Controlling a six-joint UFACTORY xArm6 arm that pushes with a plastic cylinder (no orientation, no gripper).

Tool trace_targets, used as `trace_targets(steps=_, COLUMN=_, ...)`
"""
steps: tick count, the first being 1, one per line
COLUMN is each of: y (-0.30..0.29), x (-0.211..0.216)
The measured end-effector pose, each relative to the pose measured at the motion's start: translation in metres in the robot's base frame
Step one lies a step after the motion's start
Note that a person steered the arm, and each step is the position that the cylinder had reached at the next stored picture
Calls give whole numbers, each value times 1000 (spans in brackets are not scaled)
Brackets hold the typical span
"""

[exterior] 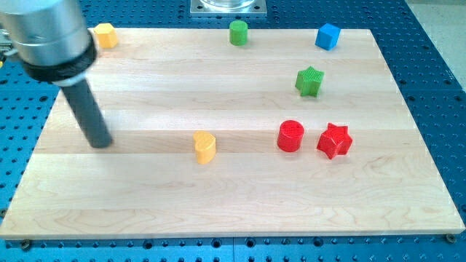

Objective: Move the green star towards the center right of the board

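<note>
The green star (pixel 309 81) lies on the wooden board (pixel 218 196) in the upper right part of the view. My tip (pixel 101 143) rests on the board at the view's left, far from the star and left of the yellow block (pixel 205 147). The rod rises up and to the left from the tip. Nothing touches the star.
A red cylinder (pixel 290 136) and a red star (pixel 334 140) lie below the green star. A blue cube (pixel 328 36) and a green cylinder (pixel 238 33) sit near the top edge. A yellow block (pixel 106 35) sits at the top left corner.
</note>
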State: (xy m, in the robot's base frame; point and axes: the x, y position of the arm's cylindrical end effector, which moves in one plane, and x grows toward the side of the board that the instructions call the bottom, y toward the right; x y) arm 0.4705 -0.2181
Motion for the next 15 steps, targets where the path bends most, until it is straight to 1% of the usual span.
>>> trace_targets(steps=1, y=-22, x=-30)
trace_targets(steps=2, y=34, x=-22)
trace_targets(steps=3, y=66, x=-68)
trace_targets(steps=4, y=111, x=-99)
trace_targets(steps=7, y=117, x=-99)
trace_targets(steps=8, y=132, x=-101)
trace_targets(steps=9, y=196, x=-121)
trace_targets(steps=10, y=277, x=-125)
trace_targets(steps=11, y=332, x=-125)
trace_targets(steps=12, y=375, x=-124)
trace_targets(steps=13, y=378, x=-113)
trace_targets(steps=14, y=379, x=-90)
trace_targets(steps=15, y=364, x=-87)
